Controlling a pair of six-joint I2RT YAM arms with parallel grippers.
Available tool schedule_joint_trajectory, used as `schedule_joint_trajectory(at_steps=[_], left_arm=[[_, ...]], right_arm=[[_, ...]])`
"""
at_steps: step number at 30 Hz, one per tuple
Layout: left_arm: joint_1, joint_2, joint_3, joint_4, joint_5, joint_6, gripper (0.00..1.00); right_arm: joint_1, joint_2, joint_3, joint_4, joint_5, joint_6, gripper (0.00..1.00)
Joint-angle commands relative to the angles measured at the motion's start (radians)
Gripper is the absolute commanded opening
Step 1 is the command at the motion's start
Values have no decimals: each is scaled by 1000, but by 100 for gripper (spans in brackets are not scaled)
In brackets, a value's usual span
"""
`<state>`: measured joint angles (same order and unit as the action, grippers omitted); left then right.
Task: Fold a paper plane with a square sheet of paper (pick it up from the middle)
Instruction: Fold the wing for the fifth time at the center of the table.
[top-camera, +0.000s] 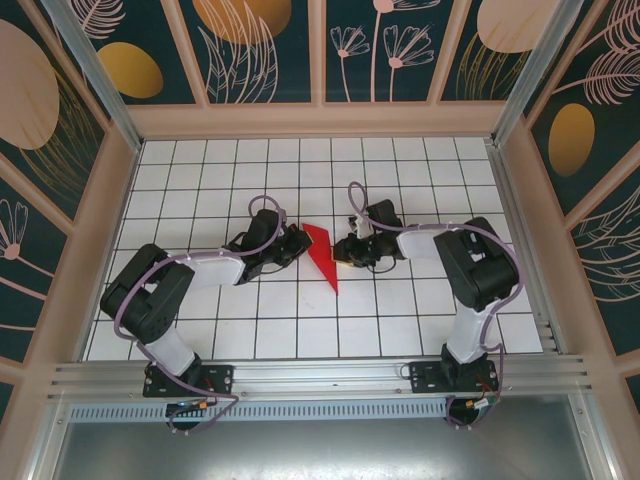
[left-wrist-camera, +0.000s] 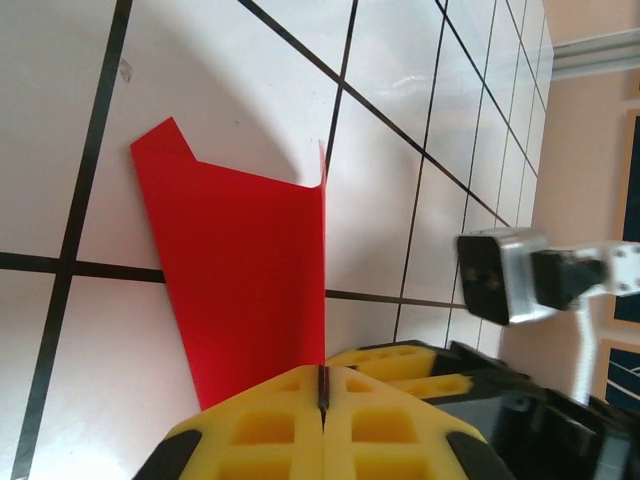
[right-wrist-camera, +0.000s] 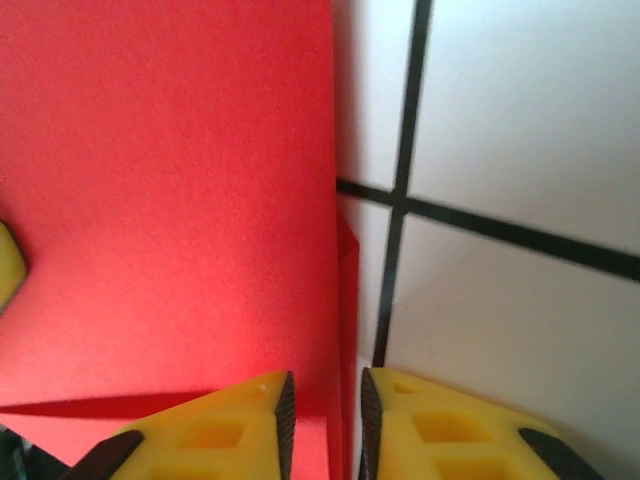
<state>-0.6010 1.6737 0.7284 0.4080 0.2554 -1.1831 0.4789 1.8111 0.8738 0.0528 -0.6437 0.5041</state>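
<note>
Midway through the folding job, the folded red paper (top-camera: 322, 255) lay on the white gridded table (top-camera: 420, 320) between the two arms. It was no flat square by then but a narrow, layered wedge that tapered to a point towards the arms' bases. The early creases looked done. The last wing folds and the finished dart shape, by my reading, remained to be made.

The left gripper (top-camera: 300, 243) stood just beside the paper's wide end. Through its wrist camera the yellow fingers (left-wrist-camera: 260, 430) were pressed tight together, with the lower end of an upright red flap (left-wrist-camera: 322, 250) running into the seam between them, evidently pinched there. The rest of the sheet (left-wrist-camera: 240, 270) stretched ahead of them, held up off the tiles at the pinched flap.

The right gripper (top-camera: 343, 252) met the paper from the other side. Its yellow fingers (right-wrist-camera: 440, 430) stood a narrow slit apart astride the sheet's (right-wrist-camera: 170, 180) right-hand edge. Whether they touched the paper could not be told.
</note>
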Motion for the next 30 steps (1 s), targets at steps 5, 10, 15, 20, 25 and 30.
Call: schedule_joint_trajectory(at_steps=[5,10,15,20,25,30], left_arm=[[1,13,35,-39,-24,-13,1],[0,12,39,-47,-19,-20,1],[1,14,46,-51,-16,-21,1],[0,17,46,-52,-13,-24,1],[1,24,54,-55,-4,-24,1],[0,31,60,-56,4,-25,1]], right_arm=[[12,-280,-87,0,303,-54,37],[199,-399,-198,118,534,-245,41],[423,-407,-287,271,792,-383,42],[549,-367,-343,392,962,-477,43],[578,-320,-363,463,1012,-529,44],[588,-252,-359,496,1062,-575,43]])
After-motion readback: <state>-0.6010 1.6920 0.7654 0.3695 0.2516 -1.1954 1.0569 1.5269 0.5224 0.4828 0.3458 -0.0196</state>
